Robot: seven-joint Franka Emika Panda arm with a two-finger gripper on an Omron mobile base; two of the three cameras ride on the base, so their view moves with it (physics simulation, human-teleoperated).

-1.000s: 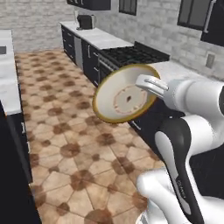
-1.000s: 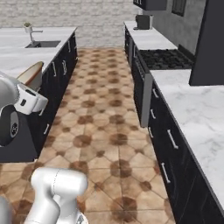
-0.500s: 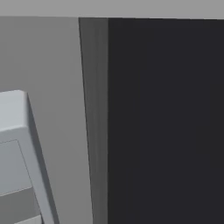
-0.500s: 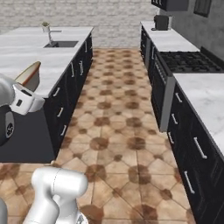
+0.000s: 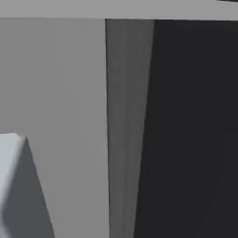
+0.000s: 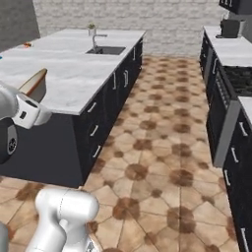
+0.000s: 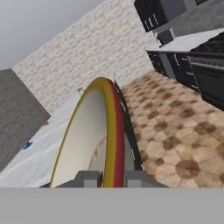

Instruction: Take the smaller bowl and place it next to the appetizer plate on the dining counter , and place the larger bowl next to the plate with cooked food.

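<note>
At the far left of the right base view, the bowl is carried in the air over the near end of the counter, standing on its edge and not flat. In the hand view the gripper is almost fully closed, and its two tips pinch the yellow and red rim of the bowl between them. This is a thin hold on a wide, heavy dish, so the first danger is that the bowl turns or slips out of the pinch when the base drives or the arm swings. It would then fall on the counter edge or on the tiled floor. Along the counter, past the bowl, there are a small blue spot and an orange one. They are too small to tell which plate is which, so the bowl could be put beside the wrong plate. The bowl must also be tilted flat before release, otherwise it will roll. To the right of the counter, across the floor, stands the range, so the passage is narrow. The left base view shows a flat grey and dark panel very near. I think the base could touch the furniture.
</note>
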